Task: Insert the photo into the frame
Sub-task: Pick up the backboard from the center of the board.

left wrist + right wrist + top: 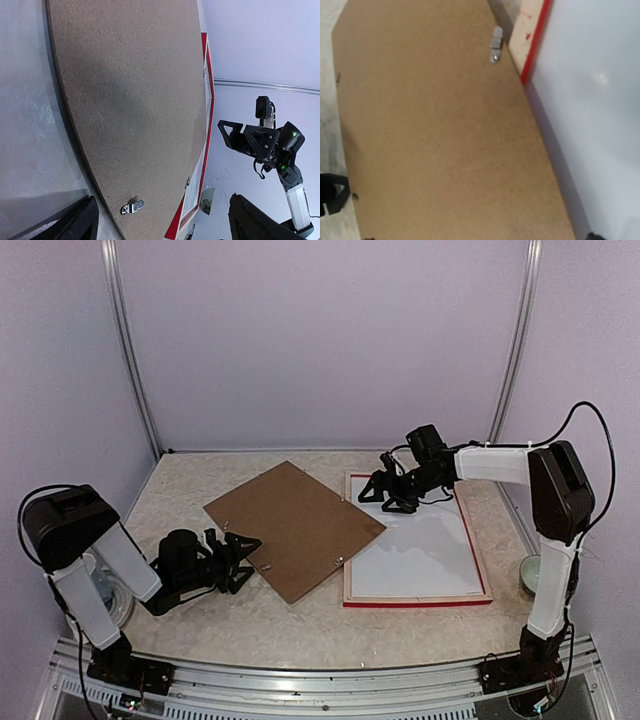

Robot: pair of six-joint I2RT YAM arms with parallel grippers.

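At lower left, the left arm (95,575) has white tubular links between bulky black joint housings, with a thin black cable (30,502) looping off its shoulder. At right, the right arm (552,540) matches it. The left gripper (250,560) and right gripper (375,478) are black, with hollow triangular finger frames

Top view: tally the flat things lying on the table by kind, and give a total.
Frame: 1
Brown backing board: 1
White sheet inside the frame: 1
Total: 3
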